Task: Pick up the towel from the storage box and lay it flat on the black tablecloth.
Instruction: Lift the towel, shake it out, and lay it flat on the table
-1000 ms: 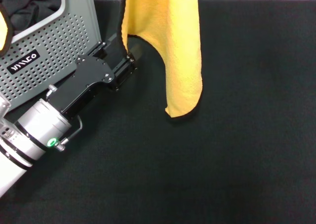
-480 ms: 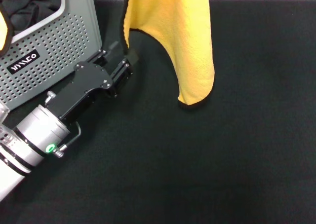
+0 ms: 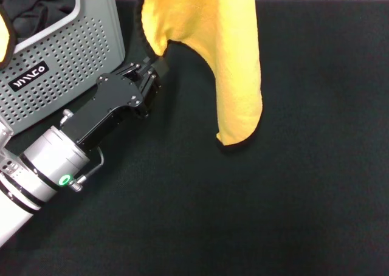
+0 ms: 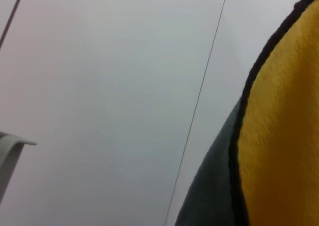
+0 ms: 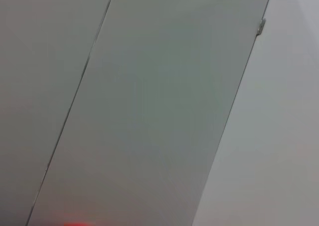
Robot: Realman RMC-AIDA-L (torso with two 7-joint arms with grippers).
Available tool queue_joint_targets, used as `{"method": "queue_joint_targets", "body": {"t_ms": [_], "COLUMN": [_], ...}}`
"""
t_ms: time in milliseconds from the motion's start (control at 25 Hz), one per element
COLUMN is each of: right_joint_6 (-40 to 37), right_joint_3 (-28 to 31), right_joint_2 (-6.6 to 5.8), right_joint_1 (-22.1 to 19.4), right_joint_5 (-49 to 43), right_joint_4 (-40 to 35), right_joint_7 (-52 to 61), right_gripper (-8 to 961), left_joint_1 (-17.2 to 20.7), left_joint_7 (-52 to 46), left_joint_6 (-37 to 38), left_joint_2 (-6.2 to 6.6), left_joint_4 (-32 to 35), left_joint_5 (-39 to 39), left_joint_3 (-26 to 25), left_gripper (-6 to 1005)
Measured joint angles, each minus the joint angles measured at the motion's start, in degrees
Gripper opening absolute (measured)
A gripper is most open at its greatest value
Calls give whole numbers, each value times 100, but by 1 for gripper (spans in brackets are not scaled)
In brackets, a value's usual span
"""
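The towel [image 3: 206, 39], yellow-orange side towards me with black edge trim, hangs in the air from above the head view's top edge over the black tablecloth [image 3: 273, 197]. Its lowest tip hangs at mid-table, and I cannot tell whether it touches the cloth. My left gripper [image 3: 155, 66] reaches from the lower left to the towel's lower left corner, its tip partly behind the towel's edge. The left wrist view shows the towel [image 4: 284, 136] close up, with its trim and grey-teal side. The storage box [image 3: 67, 51] stands at the far left. My right gripper is out of view.
A black garment [image 3: 36, 5] lies in the storage box. A bit of yellow cloth with black trim [image 3: 3, 39] shows at the left edge. A white wall runs behind the table. The right wrist view shows only wall panels.
The hanging towel swung to the right, then its left edge shifted left over the left gripper's tip. The left gripper moved slightly towards that corner.
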Motion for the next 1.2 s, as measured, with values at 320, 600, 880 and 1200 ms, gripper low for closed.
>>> {"method": "queue_joint_targets", "body": {"t_ms": [320,600,880,1200], "right_joint_6": [3,3,4,12], "right_joint_3": [0,0,0,-22], "right_joint_2": [0,0,0,0], "right_joint_1": [0,0,0,-52], "right_joint_5": [-37,-29,-8,-39], "right_joint_4": [47,52,52,50], "right_joint_7": [-15,-30,-33,-7], "right_gripper": [16,15,15,16], "left_joint_1": [-11,-11,-11,26], "left_joint_7": [-16,-22,-36,-45], "left_joint_6": [-20,-31,-18,22], "left_joint_2": [0,0,0,0], "left_joint_4": [3,3,3,3], "left_joint_5": [-89,-235,-228,-312], "left_joint_3": [-22,-3,11,-2], "left_gripper": [174,303,354,128]}}
